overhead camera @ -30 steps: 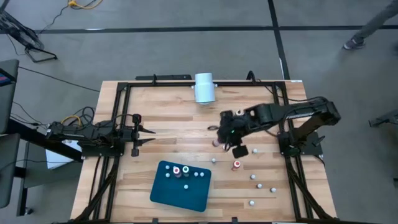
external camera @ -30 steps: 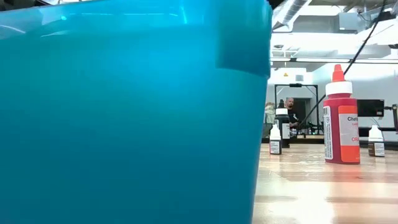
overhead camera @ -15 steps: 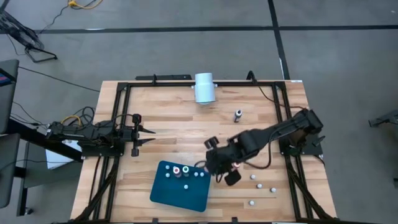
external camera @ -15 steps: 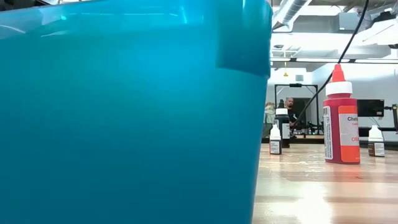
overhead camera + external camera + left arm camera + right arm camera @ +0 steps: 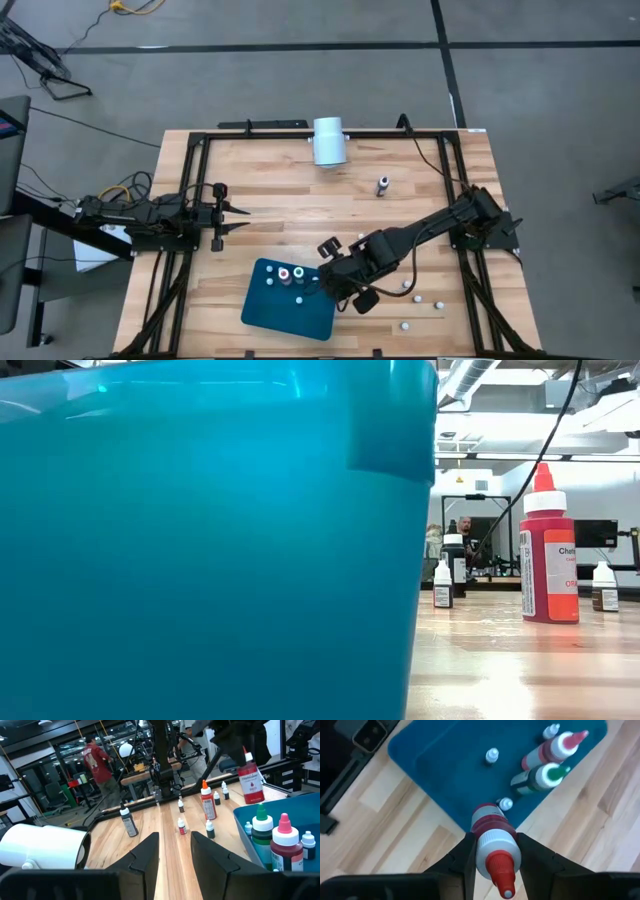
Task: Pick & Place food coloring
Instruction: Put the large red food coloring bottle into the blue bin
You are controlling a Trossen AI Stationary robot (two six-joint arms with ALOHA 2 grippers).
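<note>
The wooden slatted tabletop [image 5: 300,215] carries a flat dark teal tray [image 5: 265,310]. Right gripper [image 5: 492,857] hangs over the tray's right edge, fingers clamped on a red white-capped food coloring bottle [image 5: 492,837], long axis upright. Left gripper [image 5: 243,211] waits apart, fingers slightly parted.

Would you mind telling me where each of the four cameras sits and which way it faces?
High view: overhead, looking straight down on the table; both arms show.
Low view: at table-top height, looking level past the teal tray into the room; no arm shows, only a cable.
Left wrist view: on the waiting left arm, looking across the table past its own fingers.
Right wrist view: on the right arm, looking down at the tray past the red bottle that the right gripper holds.
Shared: the tray appears in all four.
</note>
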